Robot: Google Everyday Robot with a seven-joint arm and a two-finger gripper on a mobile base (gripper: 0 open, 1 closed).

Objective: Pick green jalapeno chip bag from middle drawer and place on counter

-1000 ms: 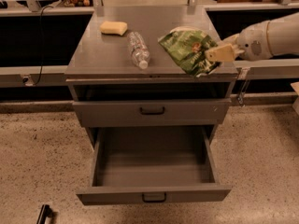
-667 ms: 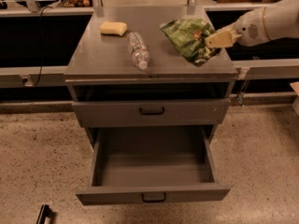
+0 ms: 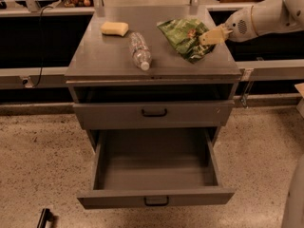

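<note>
The green jalapeno chip bag [image 3: 184,36] lies crinkled on the right side of the counter [image 3: 104,56]. My gripper [image 3: 205,38] comes in from the right on a white arm, its tan fingers at the bag's right edge, over the counter. The middle drawer [image 3: 154,175] stands pulled open below, its grey floor bare, with a black bar handle on its front panel.
A yellow sponge [image 3: 114,28] lies at the counter's back left. A clear plastic bottle [image 3: 140,51] lies on its side in the counter's middle. A shut drawer front [image 3: 154,113] sits above the open drawer. Speckled floor surrounds the cabinet.
The arm has carried the bag from the counter's front right edge further back and inward.
</note>
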